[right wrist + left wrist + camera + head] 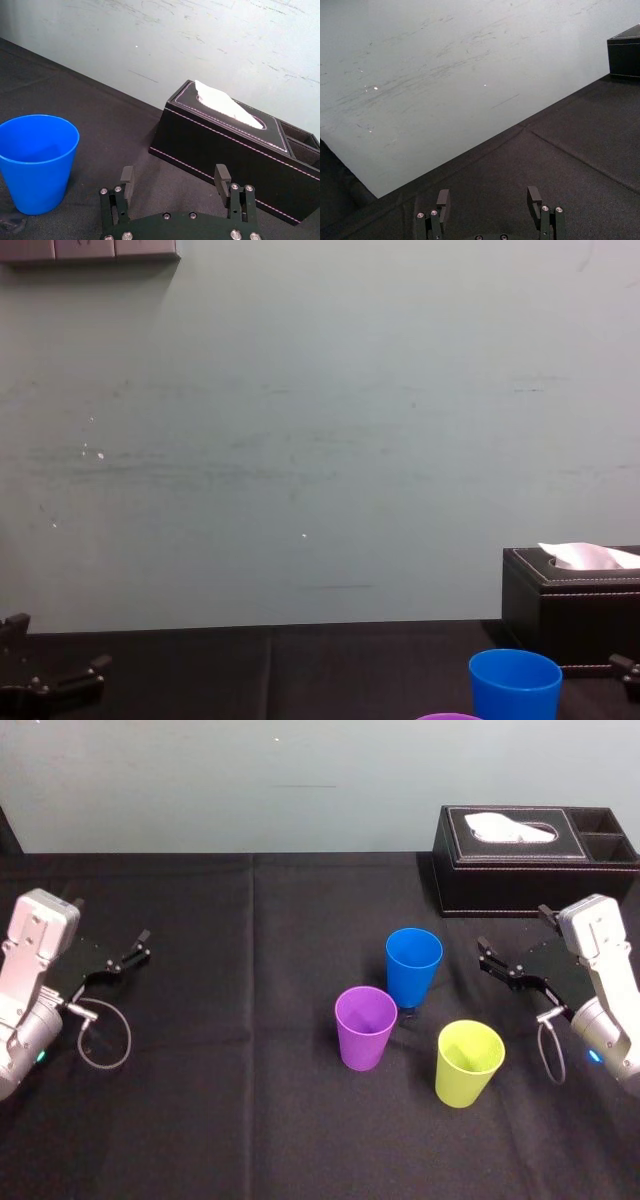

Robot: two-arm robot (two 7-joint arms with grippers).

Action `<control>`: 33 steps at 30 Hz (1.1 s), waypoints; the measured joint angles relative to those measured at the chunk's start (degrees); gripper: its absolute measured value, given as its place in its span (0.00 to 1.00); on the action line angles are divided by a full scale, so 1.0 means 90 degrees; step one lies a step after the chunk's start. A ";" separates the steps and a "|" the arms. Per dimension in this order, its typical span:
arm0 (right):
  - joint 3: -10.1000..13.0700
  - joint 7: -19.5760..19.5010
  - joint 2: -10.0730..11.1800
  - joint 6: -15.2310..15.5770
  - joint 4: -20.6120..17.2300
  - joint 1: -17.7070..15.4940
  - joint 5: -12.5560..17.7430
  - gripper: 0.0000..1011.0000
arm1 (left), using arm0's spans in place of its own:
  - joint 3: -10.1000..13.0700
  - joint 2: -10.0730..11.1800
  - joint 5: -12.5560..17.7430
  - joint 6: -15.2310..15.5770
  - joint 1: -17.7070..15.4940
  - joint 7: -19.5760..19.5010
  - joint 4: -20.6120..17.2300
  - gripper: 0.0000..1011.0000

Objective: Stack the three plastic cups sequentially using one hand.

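Bright blue tapered plastic cup (413, 965) stands upright just beyond our right gripper (483, 953), fingers open, empty; left gripper (140, 948) open, well apart.

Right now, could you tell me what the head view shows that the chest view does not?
Head, not chest: the yellow-green cup. Chest, not head: grey plates high on the wall. Both: the blue cup, the purple cup, the tissue box, and the left gripper and right gripper, open, parked out at either side.
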 joint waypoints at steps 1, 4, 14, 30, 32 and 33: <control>0.0000 0.0000 0.0000 0.0000 0.0000 0.0000 0.0000 0.99 | 0.0000 0.0000 0.0000 0.0000 0.0000 0.0000 0.0000 1.00; 0.0000 0.0000 0.0000 0.0000 0.0000 0.0000 0.0000 0.99 | 0.0000 0.0000 0.0000 0.0000 0.0000 0.0000 0.0000 1.00; 0.0000 0.0000 0.0000 0.0000 0.0000 0.0000 0.0000 0.99 | 0.0000 0.0000 0.0000 0.0000 0.0000 0.0000 0.0000 1.00; 0.0000 0.0000 0.0000 0.0000 0.0000 0.0000 0.0000 0.99 | 0.0000 0.0000 0.0000 0.0000 0.0000 0.0000 0.0000 1.00; 0.0000 0.0000 0.0000 0.0000 0.0000 0.0000 0.0000 0.99 | 0.0000 0.0000 0.0000 0.0000 0.0000 0.0000 0.0000 1.00; 0.0000 0.0000 0.0000 0.0000 0.0000 0.0000 0.0000 0.99 | 0.0000 0.0000 0.0000 0.0000 0.0000 0.0000 0.0000 1.00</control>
